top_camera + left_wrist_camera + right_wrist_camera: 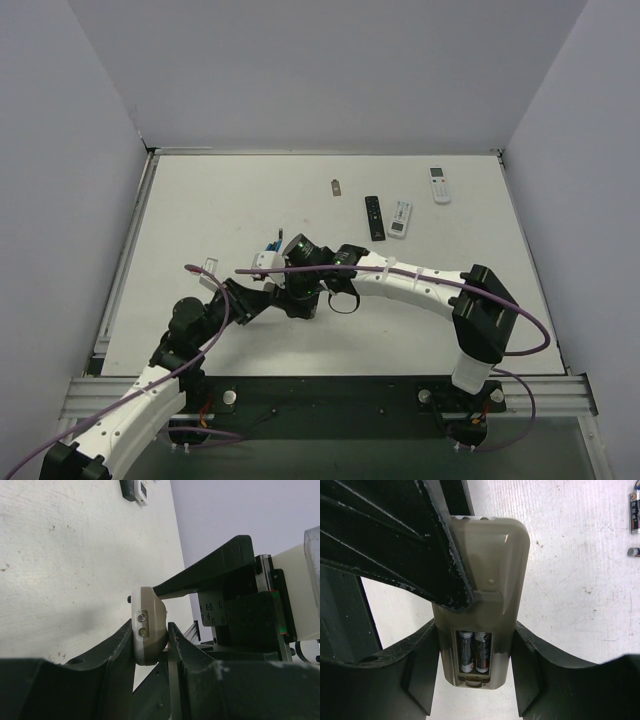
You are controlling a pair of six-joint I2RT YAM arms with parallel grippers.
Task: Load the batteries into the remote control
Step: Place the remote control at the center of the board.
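Note:
The remote control [495, 555] lies grey-tan back up in the right wrist view, and two dark batteries [474, 652] sit side by side in its open recess. My right gripper [476, 625] straddles the recess end, with both fingers pressed against the remote's sides. My left gripper [150, 635] is shut on the remote's other end [150, 630]. One of its black fingers [420, 540] crosses the remote's back. In the top view both grippers meet at table centre, around the remote [263, 262]. Two loose batteries [634, 512] lie on the table behind the grippers.
A slim black remote [374, 217] and a white remote [400, 218] lie side by side behind the grippers, with another white remote [439, 185] farther back right. A small grey flat piece [337, 186] lies at the back centre. White walls enclose the table.

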